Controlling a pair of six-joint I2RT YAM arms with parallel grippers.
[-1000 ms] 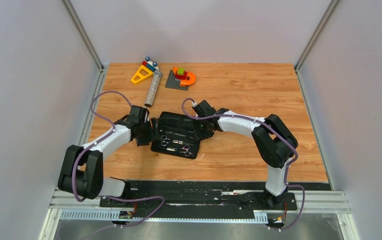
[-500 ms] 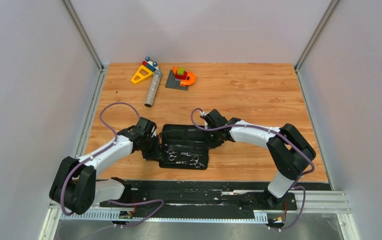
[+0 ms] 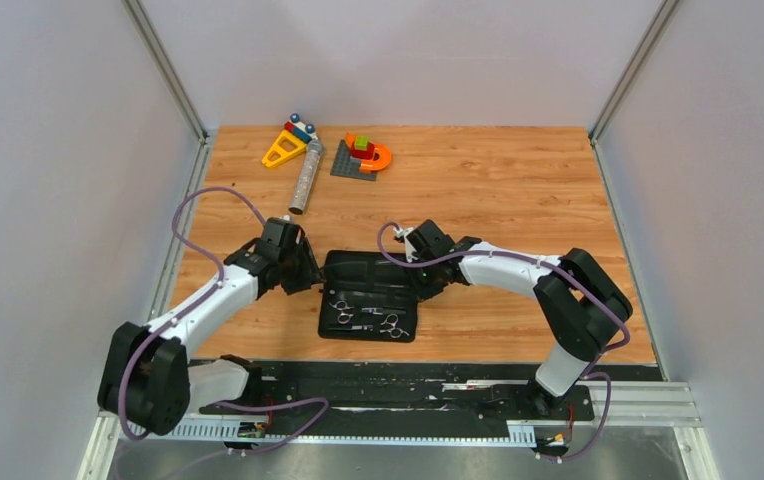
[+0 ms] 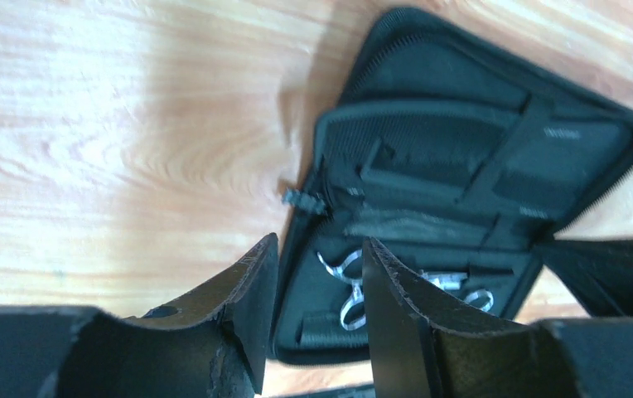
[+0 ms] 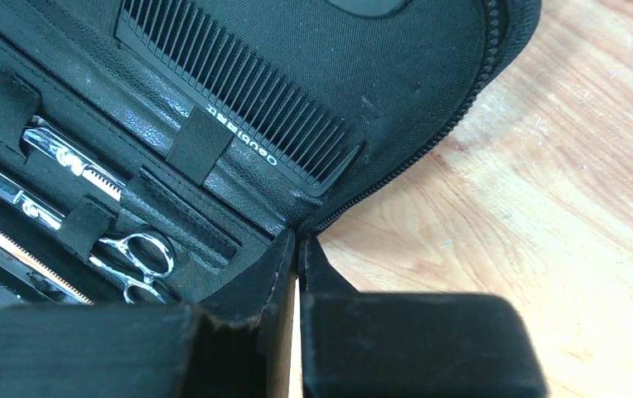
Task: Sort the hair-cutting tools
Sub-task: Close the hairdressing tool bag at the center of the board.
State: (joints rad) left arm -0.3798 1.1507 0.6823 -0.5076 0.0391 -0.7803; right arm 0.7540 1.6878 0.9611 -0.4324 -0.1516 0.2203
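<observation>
Right gripper [image 5: 298, 246] is pinching the open case [image 3: 368, 272] by its rim, jaws shut; left gripper [image 4: 320, 246] is hovering half-open, empty; judging it should be pinning the case flat before reaching for the scissors [image 4: 348, 278].

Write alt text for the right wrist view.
Open black zip case on a wooden table, holding a black comb under a strap and silver scissors in loops; the right gripper's closed fingers meet its zipped rim.

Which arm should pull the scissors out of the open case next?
Left, probably. The right gripper is shut on the case rim, steadying it. The left gripper is open and empty beside the case, with the scissors straight ahead of it.
</observation>
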